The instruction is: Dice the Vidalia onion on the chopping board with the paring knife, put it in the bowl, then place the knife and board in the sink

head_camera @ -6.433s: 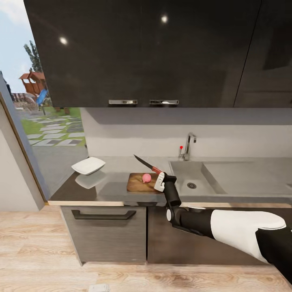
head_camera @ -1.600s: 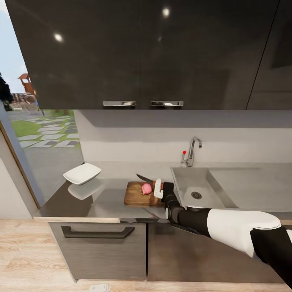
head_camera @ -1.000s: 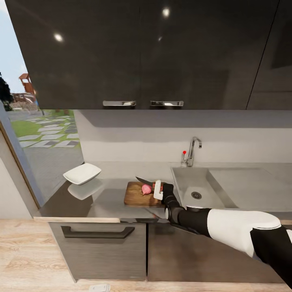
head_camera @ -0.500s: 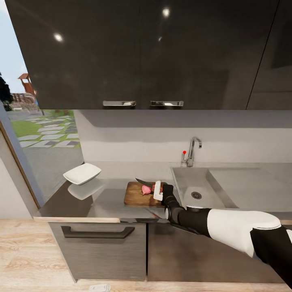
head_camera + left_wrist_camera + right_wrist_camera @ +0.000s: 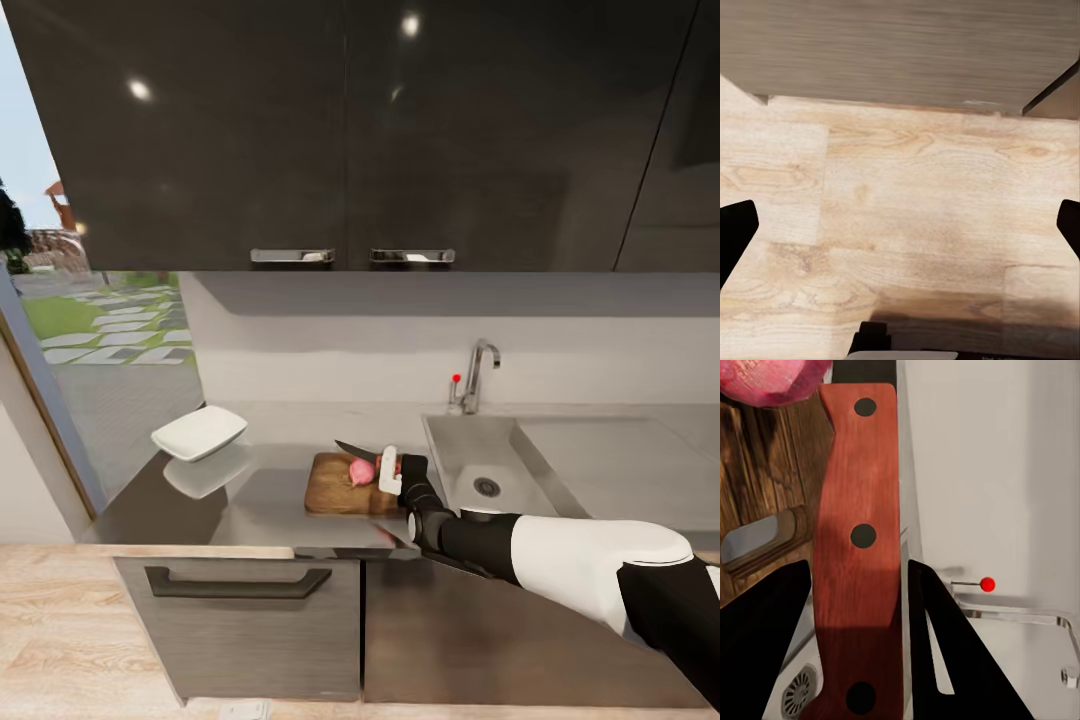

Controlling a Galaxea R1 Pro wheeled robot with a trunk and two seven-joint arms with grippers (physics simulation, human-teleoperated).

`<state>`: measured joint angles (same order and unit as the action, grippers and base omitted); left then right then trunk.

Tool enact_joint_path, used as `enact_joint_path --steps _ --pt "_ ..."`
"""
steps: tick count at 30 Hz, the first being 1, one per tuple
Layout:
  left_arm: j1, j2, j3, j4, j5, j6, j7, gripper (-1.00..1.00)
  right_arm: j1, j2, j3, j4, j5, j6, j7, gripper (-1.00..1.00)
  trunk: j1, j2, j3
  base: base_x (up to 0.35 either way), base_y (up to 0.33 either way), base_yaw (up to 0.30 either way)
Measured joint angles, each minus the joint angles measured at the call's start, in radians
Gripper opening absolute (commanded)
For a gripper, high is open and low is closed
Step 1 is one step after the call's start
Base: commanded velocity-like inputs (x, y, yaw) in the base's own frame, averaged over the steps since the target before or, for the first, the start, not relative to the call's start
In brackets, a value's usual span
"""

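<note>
Now the right gripper (image 5: 391, 470) clamps the paring knife (image 5: 859, 562) over the chopping board (image 5: 335, 487), blade at the Vidalia onion (image 5: 361, 471); left gripper (image 5: 900, 225) spread wide above floor.

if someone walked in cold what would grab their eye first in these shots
Probably the right gripper, shut on the red-handled paring knife, its dark blade reaching over the small pinkish-red Vidalia onion that sits on the brown wooden chopping board. Right of the board lies the stainless-steel sink with its chrome tap; to the left, a shallow white bowl sits on the grey countertop.
</note>
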<state>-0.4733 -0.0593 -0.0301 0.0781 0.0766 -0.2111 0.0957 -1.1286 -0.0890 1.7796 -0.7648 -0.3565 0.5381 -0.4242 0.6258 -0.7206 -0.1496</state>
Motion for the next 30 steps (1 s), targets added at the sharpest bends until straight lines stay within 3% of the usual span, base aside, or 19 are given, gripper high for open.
enact_joint_path --steps 30 --pt "0.000 0.000 0.000 0.000 0.000 0.001 0.000 1.00 0.000 -0.001 0.000 0.001 0.000 0.000 0.002 -1.00 0.000 0.000 0.000 0.004 0.000 0.000"
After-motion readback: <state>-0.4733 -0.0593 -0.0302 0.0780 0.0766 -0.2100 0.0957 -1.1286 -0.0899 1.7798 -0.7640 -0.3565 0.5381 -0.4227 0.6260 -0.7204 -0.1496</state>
